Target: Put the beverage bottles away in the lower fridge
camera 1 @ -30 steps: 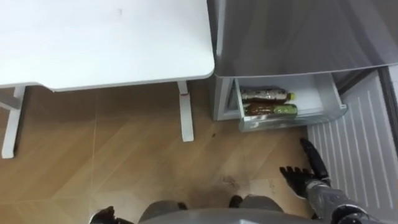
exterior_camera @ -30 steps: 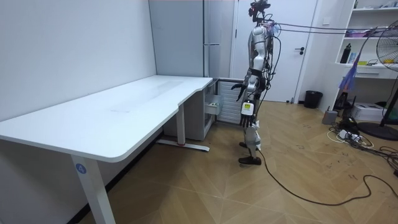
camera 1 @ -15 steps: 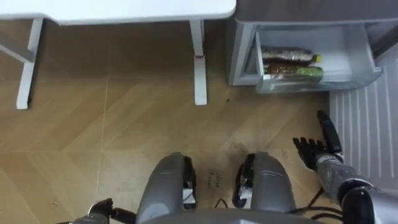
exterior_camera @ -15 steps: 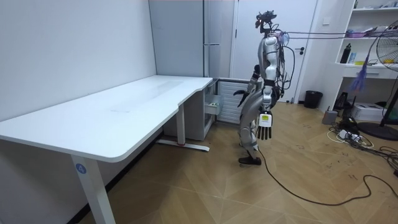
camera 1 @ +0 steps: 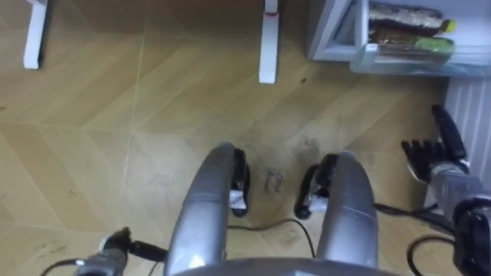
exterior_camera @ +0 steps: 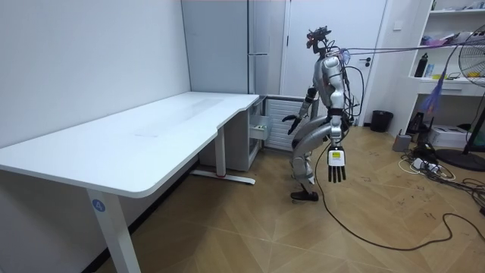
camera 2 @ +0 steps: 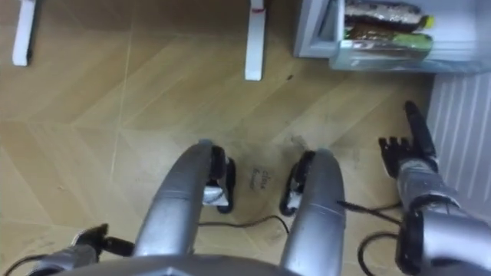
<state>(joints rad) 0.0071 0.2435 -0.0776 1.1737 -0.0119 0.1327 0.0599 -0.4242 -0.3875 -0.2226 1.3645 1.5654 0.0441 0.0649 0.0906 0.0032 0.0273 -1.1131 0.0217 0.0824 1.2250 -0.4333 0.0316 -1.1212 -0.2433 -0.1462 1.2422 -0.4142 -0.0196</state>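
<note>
Both eye views look steeply down from the robot's head, near to the floor (camera 1: 153,115), and differ by a small sideways shift. The room view stands well off and faces along the table (exterior_camera: 136,136) toward the whole robot. All views share the table leg (camera 1: 268,46) and the open fridge drawer (camera 1: 406,60).

Bright, even room light; soft shadow on the floor (exterior_camera: 250,227) beneath the table (exterior_camera: 151,129).
</note>
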